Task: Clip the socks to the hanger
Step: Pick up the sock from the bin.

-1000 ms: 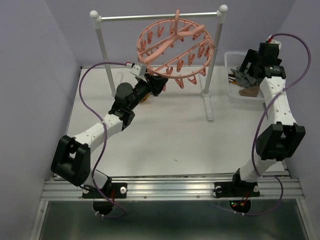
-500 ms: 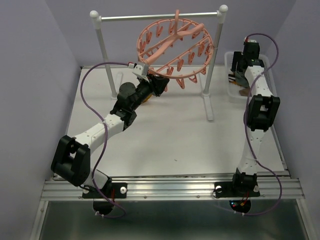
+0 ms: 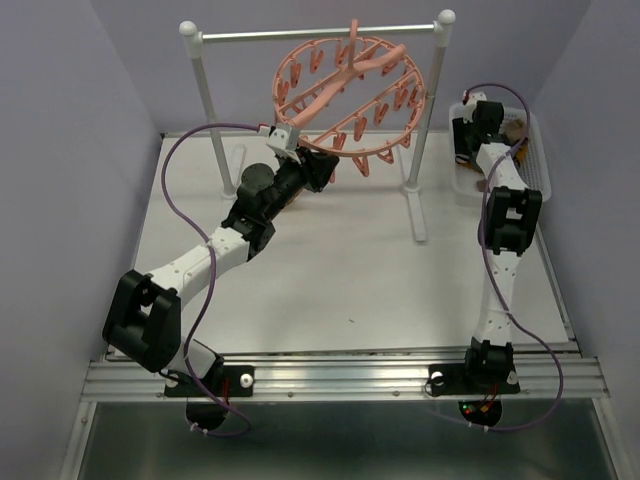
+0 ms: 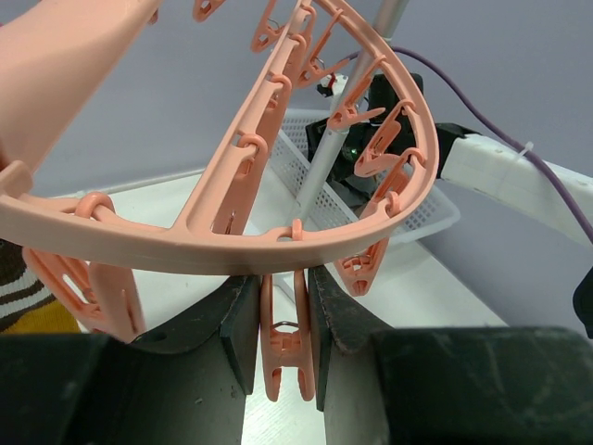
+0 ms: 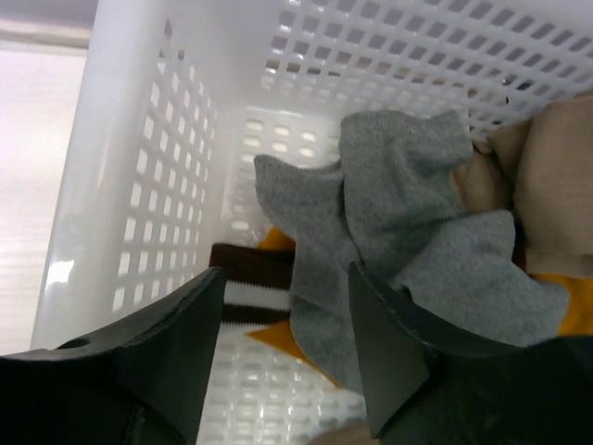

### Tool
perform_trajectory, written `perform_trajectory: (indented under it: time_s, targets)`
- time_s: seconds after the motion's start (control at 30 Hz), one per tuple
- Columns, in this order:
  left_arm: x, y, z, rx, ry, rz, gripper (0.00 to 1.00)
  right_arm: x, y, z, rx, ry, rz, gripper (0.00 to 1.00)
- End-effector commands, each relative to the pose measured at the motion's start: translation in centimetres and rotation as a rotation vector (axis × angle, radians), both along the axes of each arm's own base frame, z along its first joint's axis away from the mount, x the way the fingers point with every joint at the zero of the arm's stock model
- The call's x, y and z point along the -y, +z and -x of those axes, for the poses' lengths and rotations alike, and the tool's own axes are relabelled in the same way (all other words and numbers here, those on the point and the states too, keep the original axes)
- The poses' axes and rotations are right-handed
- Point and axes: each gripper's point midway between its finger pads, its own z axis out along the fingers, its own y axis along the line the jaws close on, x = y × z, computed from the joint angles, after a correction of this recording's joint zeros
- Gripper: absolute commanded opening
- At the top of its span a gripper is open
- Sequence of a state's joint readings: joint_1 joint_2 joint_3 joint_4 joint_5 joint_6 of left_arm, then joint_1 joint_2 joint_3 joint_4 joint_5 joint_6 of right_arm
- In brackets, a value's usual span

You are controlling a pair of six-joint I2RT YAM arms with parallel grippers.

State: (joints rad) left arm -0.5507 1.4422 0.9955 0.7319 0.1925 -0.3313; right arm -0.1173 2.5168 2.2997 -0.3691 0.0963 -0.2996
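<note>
Lilac walls box in the white table (image 3: 350, 270), with a metal rail (image 3: 320, 35) along its far edge. From that rail the pink hanger (image 3: 350, 95) hangs by its hook, its ring tilted so the low rim dips toward the near left corner. My left pincer (image 4: 283, 297) is narrow, squeezing one dangling clip (image 4: 284, 362) that points straight down. My right pincer (image 5: 287, 278) gapes wide above the basket (image 5: 139, 139) in the far right corner, over a crumpled grey sock (image 5: 408, 222) lying on the other socks (image 5: 246, 273).

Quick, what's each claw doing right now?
Left gripper: closed on a pink clip.
Right gripper: open, empty, above the socks in the basket.
</note>
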Motion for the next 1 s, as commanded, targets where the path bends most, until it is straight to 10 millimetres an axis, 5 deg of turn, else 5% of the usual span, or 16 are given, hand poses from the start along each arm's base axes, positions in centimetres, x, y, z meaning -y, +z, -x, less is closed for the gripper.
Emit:
perform_trajectory:
  time_s: [0.0, 0.43, 0.5, 0.63, 0.67, 0.77, 0.8, 0.83, 0.97]
  targets:
    - [-0.2, 2.3, -0.3, 0.059, 0.028, 0.013, 0.0, 0.7, 3.1, -3.3, 0.171, 0.015, 0.039, 0.6]
    - [0.4, 2.6, 0.1, 0.071, 0.008, 0.008, 0.0, 4.0, 1.3, -4.3, 0.229, -0.115, 0.121, 0.42]
    - [0.4, 2.5, 0.1, 0.07, 0.007, 0.006, 0.0, 4.2, 1.4, -4.5, 0.248, -0.131, 0.123, 0.34]
    - [0.7, 2.5, 0.2, 0.066, 0.003, 0.01, 0.0, 4.2, 2.2, -4.5, 0.273, -0.147, 0.104, 0.01]
    - [0.7, 2.6, 0.2, 0.069, 0.003, 0.01, 0.0, 4.2, 2.4, -4.5, 0.276, -0.15, 0.102, 0.01]
    - [0.6, 2.6, 0.2, 0.066, 0.012, 0.012, 0.0, 3.7, 5.2, -3.8, 0.302, -0.139, 0.082, 0.01]
    - [0.6, 2.6, 0.1, 0.066, 0.018, 0.013, 0.0, 3.5, 4.0, -3.5, 0.279, -0.133, 0.071, 0.01]
    - [0.5, 2.7, 0.2, 0.066, 0.019, 0.018, 0.0, 3.1, 6.5, -3.1, 0.309, -0.124, 0.057, 0.01]
    - [0.7, 2.8, 0.1, 0.049, 0.017, 0.038, 0.0, 0.6, 11.2, -0.5, 0.369, -0.063, -0.064, 0.01]
